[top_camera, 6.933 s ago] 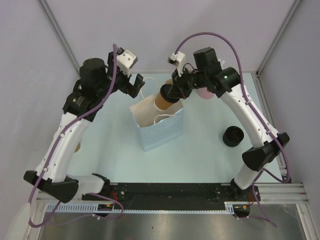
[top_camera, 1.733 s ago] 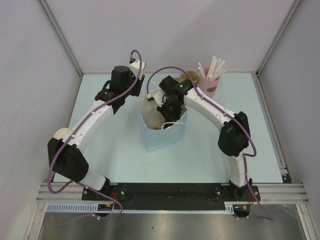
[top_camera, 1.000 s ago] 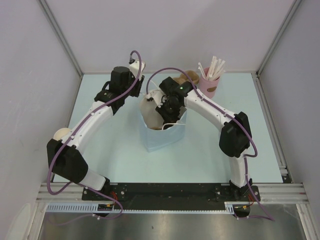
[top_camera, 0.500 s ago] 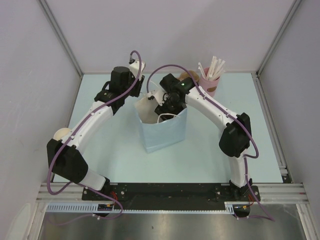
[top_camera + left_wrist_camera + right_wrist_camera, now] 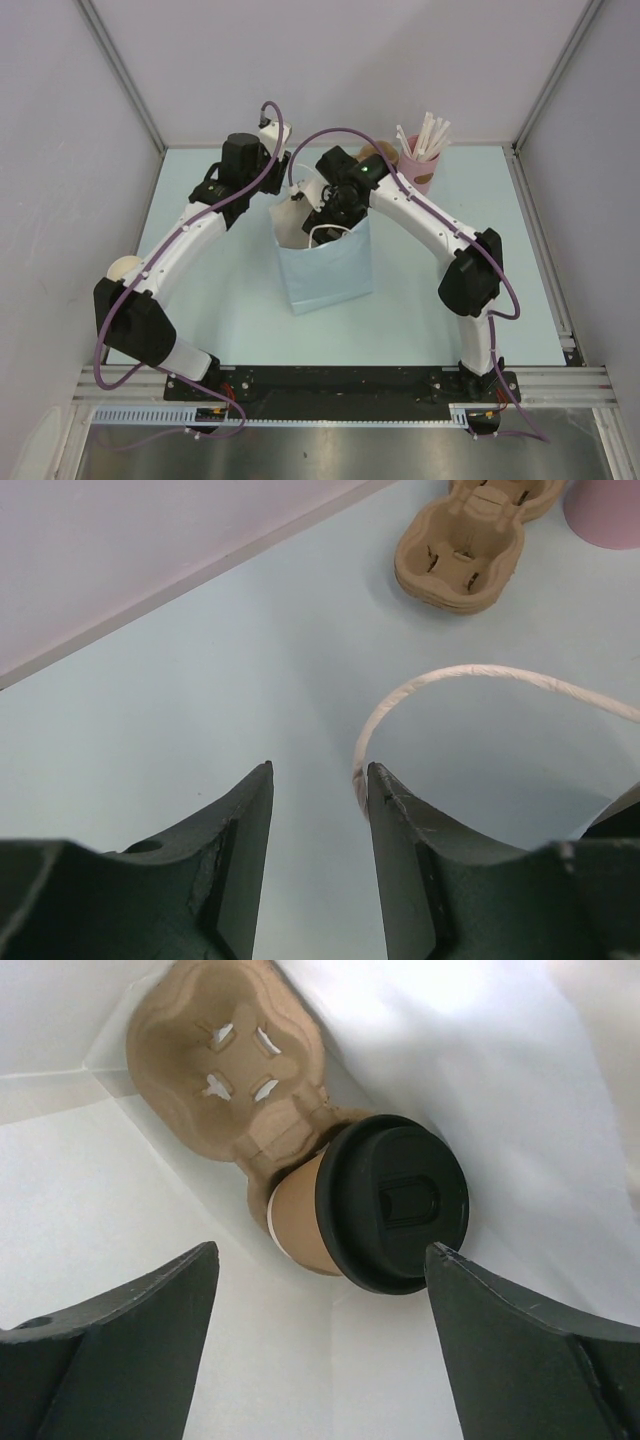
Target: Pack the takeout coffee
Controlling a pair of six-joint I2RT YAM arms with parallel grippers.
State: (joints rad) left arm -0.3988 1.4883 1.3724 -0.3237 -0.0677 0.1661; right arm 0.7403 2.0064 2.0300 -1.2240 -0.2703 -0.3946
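Note:
The takeout coffee [image 5: 375, 1210], a tan paper cup with a black lid, leans in a brown cardboard carrier [image 5: 225, 1070] at the bottom of the pale blue paper bag [image 5: 330, 270]. My right gripper [image 5: 321, 1248] hangs open just above it, its fingers wide on either side and touching nothing. In the top view the right gripper [image 5: 322, 212] is in the bag's mouth and hides the cup. My left gripper [image 5: 318, 768] is open at the bag's back left edge. The bag's white handle loop [image 5: 480, 670] lies against the inner tip of its right finger, not pinched.
A stack of cardboard carriers [image 5: 378, 153] and a pink cup of white straws [image 5: 422, 165] stand at the back right, close behind the right arm. A tan cup [image 5: 122, 266] shows by the left arm's elbow. Walls close off three sides of the table.
My right gripper has opened wide and let go of the cup, which now rests in the carrier. The bag has shifted a little toward the front. The left gripper has closed partway.

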